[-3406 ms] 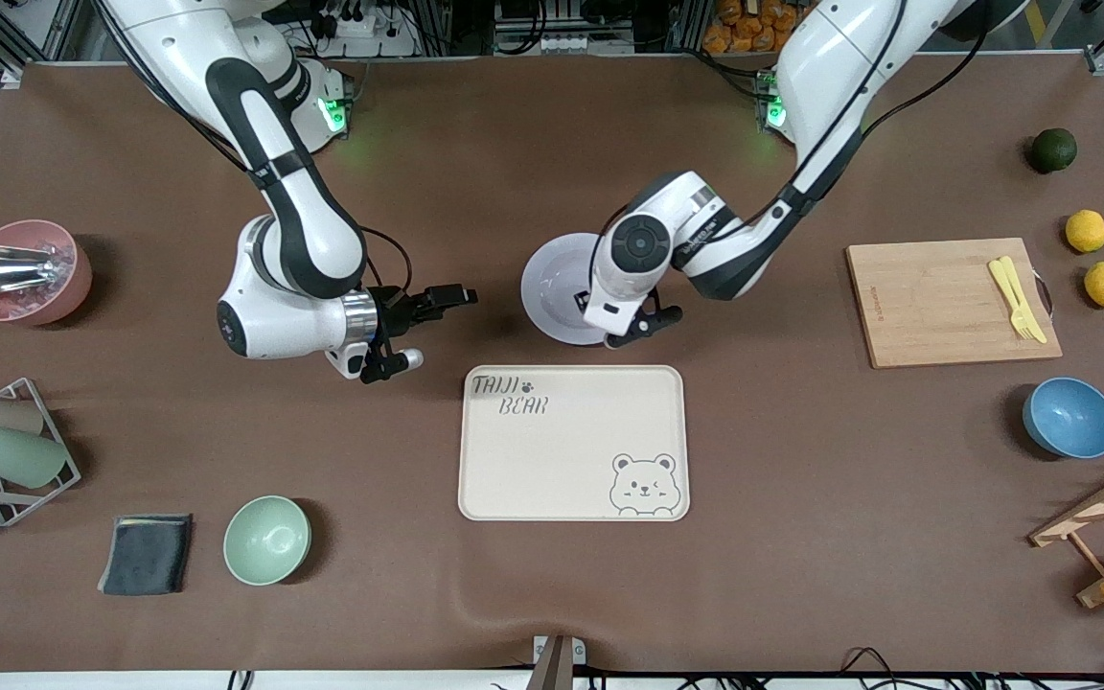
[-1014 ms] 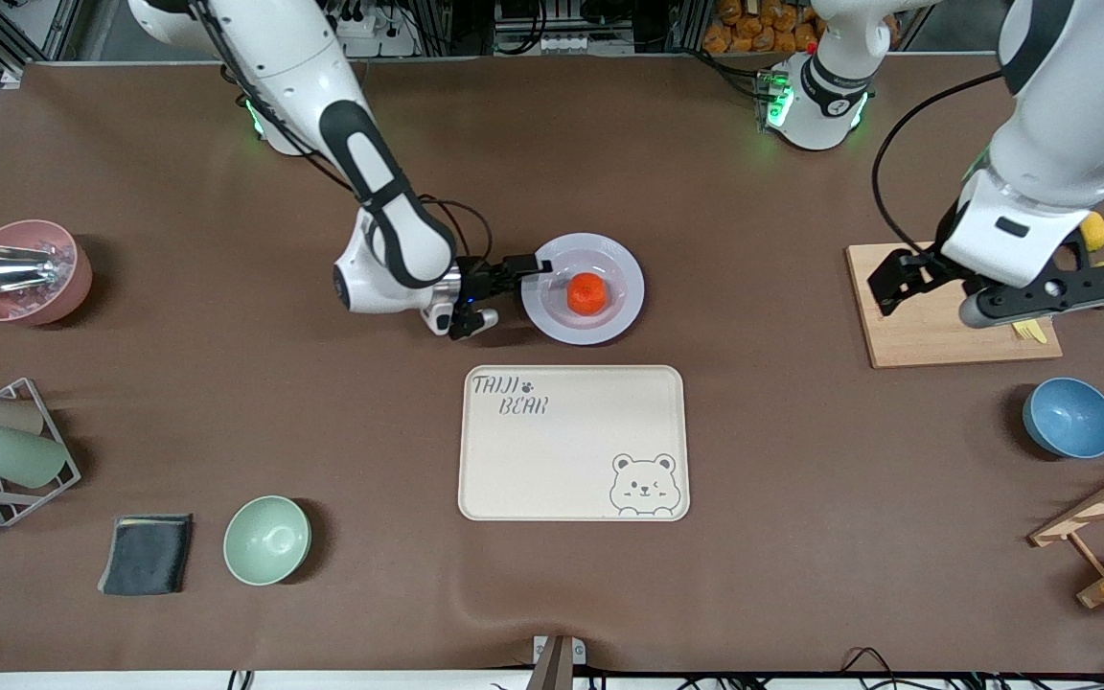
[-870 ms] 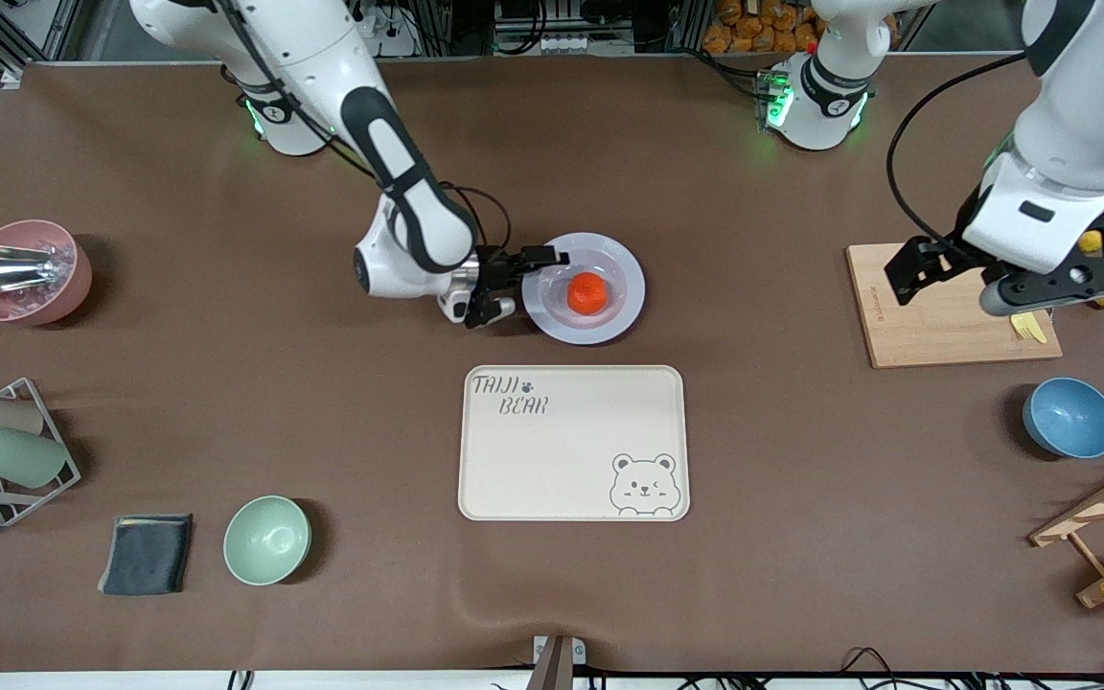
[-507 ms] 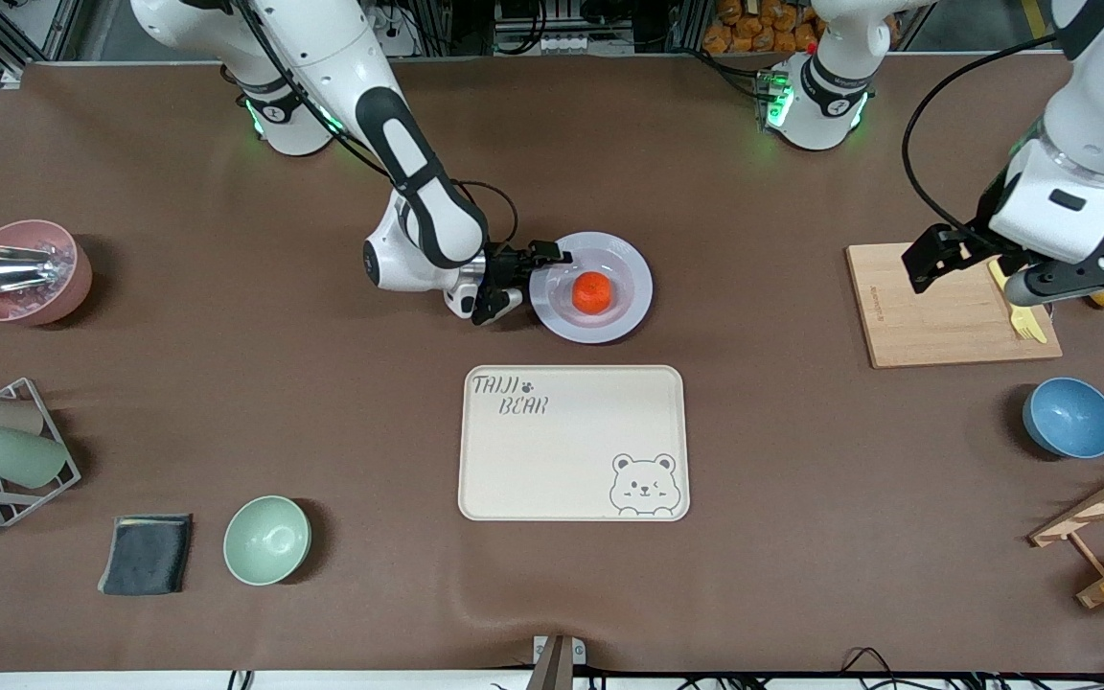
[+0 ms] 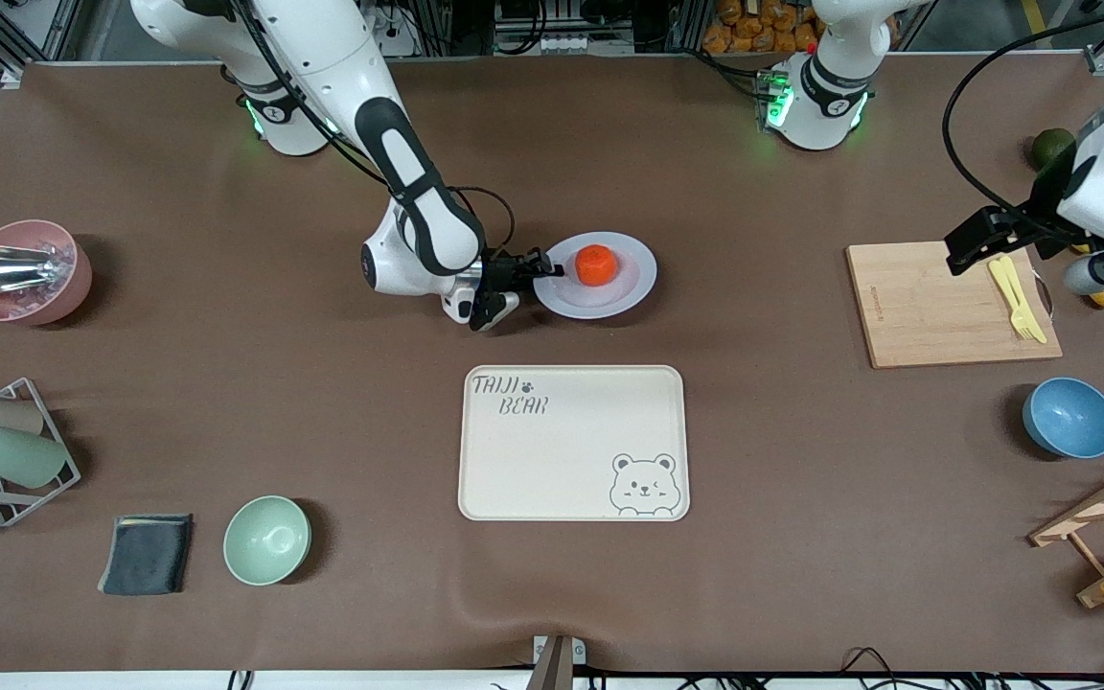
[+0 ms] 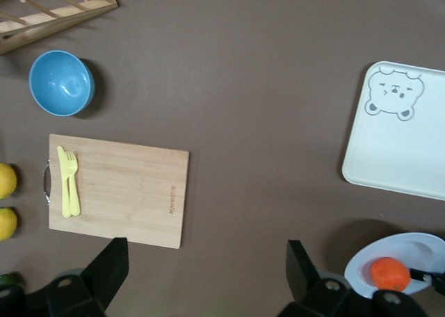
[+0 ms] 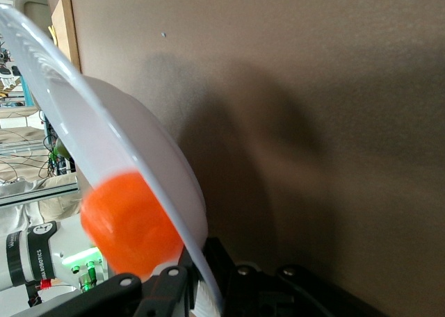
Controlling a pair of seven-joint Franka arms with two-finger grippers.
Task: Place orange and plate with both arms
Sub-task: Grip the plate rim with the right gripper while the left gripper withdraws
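Since half a second ago the plate (image 5: 600, 283) has tipped, its rim edge toward the camera raised, and the orange (image 5: 596, 264) has rolled from its centre toward twelve o'clock. The right gripper (image 5: 535, 271) clamps the rim at nine o'clock. The left gripper (image 5: 1017, 251), jaws apart, has drifted away from the cutting board (image 5: 935, 302).

- Bear-printed tray (image 5: 573, 443) mid-table
- Cutting board (image 5: 945, 303) carrying a yellow fork and knife (image 5: 1016, 297)
- Blue bowl (image 5: 1069, 417) nearer the camera than the board
- Green bowl (image 5: 266, 540) beside a dark cloth (image 5: 147, 554)
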